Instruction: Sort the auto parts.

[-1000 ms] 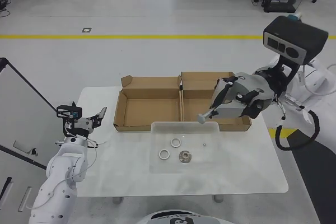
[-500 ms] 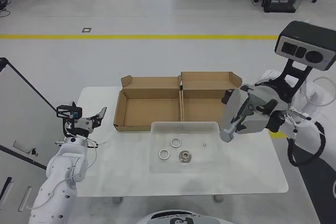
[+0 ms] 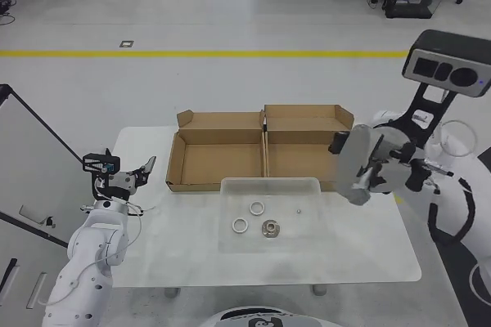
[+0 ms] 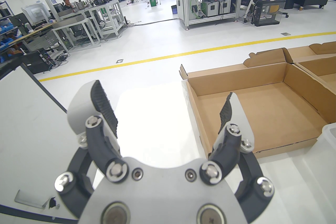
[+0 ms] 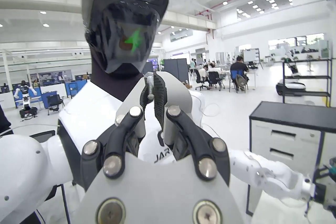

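Note:
A clear plastic tray point(image 3: 229, 242) in the middle of the table holds two white rings point(image 3: 256, 208) point(image 3: 240, 225), a round metal hub point(image 3: 269, 227) and a small nut point(image 3: 299, 210). My right gripper point(image 5: 151, 80) is shut on a threaded metal bolt point(image 5: 150, 87); in the top view this gripper point(image 3: 358, 196) hangs above the table's right part, beside the right cardboard box point(image 3: 303, 157). The left gripper point(image 4: 165, 99) stands open with nothing in it, near the left cardboard box point(image 4: 265, 114), and sits at the table's left edge point(image 3: 135, 173).
Two open cardboard boxes point(image 3: 217, 159) stand side by side behind the tray. The white table point(image 3: 352, 245) is bare in front of and beside the tray. A grey panel point(image 3: 16, 155) stands off the left edge.
My right arm has swung from above the right box out to the right with the bolt in its fingers, turning the gripper back toward the robot. The left arm has kept still.

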{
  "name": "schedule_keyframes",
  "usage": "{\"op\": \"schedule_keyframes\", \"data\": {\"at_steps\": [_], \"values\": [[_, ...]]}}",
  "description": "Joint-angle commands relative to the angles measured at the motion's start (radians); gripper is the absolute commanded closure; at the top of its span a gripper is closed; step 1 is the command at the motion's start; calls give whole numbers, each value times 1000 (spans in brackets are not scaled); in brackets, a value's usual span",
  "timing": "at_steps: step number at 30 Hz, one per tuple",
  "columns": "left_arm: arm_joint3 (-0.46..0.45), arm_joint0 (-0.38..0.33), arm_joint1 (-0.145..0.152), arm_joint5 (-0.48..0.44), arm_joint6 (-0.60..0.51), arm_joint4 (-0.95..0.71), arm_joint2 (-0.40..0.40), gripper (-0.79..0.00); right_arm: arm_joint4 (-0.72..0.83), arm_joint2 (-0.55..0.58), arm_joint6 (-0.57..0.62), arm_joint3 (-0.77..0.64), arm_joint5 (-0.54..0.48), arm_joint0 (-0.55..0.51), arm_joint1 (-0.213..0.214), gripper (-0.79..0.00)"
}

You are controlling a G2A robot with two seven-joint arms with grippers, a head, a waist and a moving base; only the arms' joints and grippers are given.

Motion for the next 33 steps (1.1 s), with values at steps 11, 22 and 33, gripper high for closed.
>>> {"op": "schedule_keyframes", "data": {"at_steps": [11,22,33], "values": [[0,0,0,0,0,0,0,-785,-101,41,20,10,83,-40,-19,0],[0,0,0,0,0,0,0,-785,88,47,-3,-58,-4,-78,-61,0],[0,0,0,0,0,0,0,-785,25,63,11,-38,11,-109,-99,0]]}}
